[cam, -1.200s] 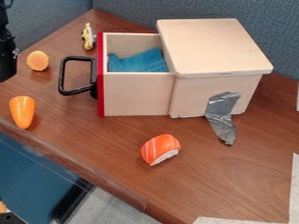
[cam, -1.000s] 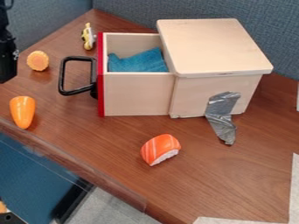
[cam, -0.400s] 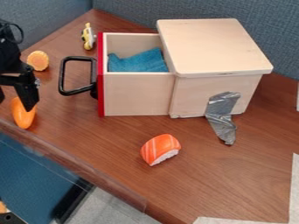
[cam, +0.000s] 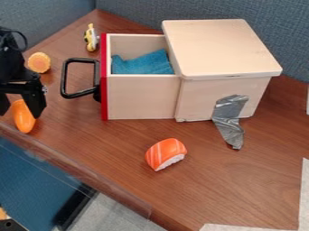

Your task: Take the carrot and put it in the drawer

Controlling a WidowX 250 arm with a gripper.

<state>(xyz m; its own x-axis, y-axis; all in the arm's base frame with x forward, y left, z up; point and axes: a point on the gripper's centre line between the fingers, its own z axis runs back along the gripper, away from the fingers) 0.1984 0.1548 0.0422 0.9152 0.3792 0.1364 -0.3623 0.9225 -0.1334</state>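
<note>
Brown wood-grain tabletop [cam: 241,189]; pale wooden drawer [cam: 142,97] open. Black two-finger gripper [cam: 21,113]: mine, spread. Smooth orange toy carrot [cam: 25,119] on table, blunt end between fingertips in view, long axis roughly across the closing direction.

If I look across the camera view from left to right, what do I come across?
Carrot → orange disc → black handle → red drawer front → blue cloth → sushi → grey tape
</note>
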